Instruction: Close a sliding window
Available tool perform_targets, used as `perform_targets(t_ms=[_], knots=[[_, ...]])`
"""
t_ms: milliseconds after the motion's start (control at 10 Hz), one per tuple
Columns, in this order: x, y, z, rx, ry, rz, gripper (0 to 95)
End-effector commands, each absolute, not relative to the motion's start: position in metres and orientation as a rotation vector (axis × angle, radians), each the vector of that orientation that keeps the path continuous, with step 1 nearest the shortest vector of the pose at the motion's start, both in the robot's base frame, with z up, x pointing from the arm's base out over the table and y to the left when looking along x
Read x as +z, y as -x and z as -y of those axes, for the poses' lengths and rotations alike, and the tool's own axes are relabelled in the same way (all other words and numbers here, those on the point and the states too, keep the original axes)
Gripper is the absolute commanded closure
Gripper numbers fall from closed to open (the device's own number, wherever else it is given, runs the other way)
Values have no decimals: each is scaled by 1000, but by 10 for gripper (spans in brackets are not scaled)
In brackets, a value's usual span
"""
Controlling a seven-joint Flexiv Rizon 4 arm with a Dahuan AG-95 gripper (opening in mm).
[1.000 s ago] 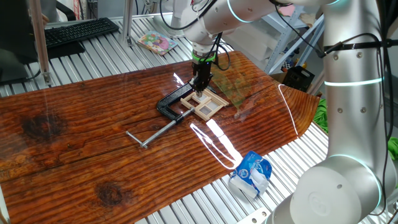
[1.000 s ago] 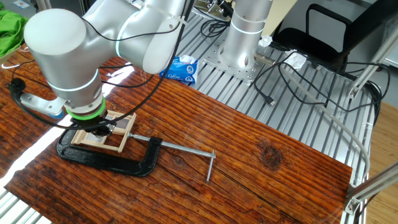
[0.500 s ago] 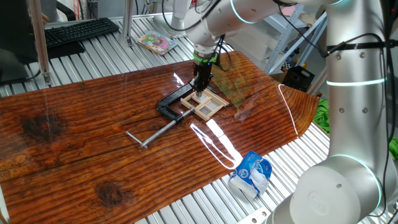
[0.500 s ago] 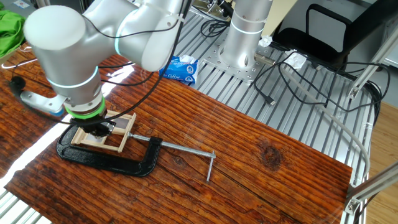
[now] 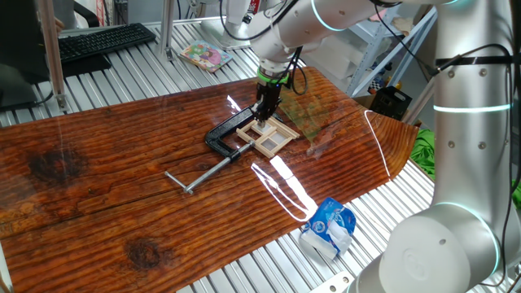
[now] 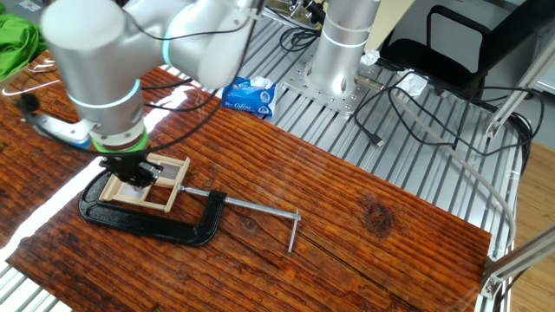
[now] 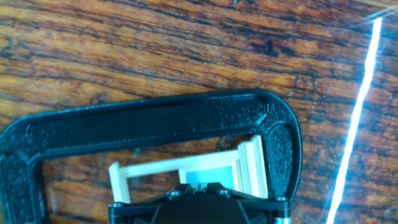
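The sliding window point(image 5: 273, 137) is a small tan wooden frame lying flat on the wooden tabletop, held in a black C-clamp point(image 5: 220, 138). My gripper point(image 5: 262, 117) stands upright over the frame's far end, shut, with its tips down inside the frame. From the other side, the gripper point(image 6: 133, 178) rests on the window point(image 6: 166, 189) just above the clamp point(image 6: 147, 222). In the hand view the shut fingertips point(image 7: 198, 185) sit against a pale blue pane inside the window frame point(image 7: 180, 166), with the clamp's arc point(image 7: 155, 121) curving round it. Nothing is held between the fingers.
The clamp's long grey screw rod point(image 5: 207, 171) reaches toward the table's front. A blue and white packet point(image 5: 329, 225) lies off the board's edge on the metal slats. A keyboard point(image 5: 98, 41) and a colourful packet point(image 5: 205, 55) lie at the back. Cables point(image 6: 408, 104) run near the arm's base.
The arm's wrist has leaned slightly, and the fingertips have stayed in place at the window frame. The gripper stays shut and the clamp has not moved.
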State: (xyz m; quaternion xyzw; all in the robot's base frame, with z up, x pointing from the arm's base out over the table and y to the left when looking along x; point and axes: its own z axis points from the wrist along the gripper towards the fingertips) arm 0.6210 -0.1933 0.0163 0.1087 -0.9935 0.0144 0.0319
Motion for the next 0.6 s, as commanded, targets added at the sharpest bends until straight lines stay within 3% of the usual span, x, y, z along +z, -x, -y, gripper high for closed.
perform_targets(t_ms=[100,600], knots=[[15,-618,194,57,-345,3060,950],[10,-613,192,56,-349,3060,950]])
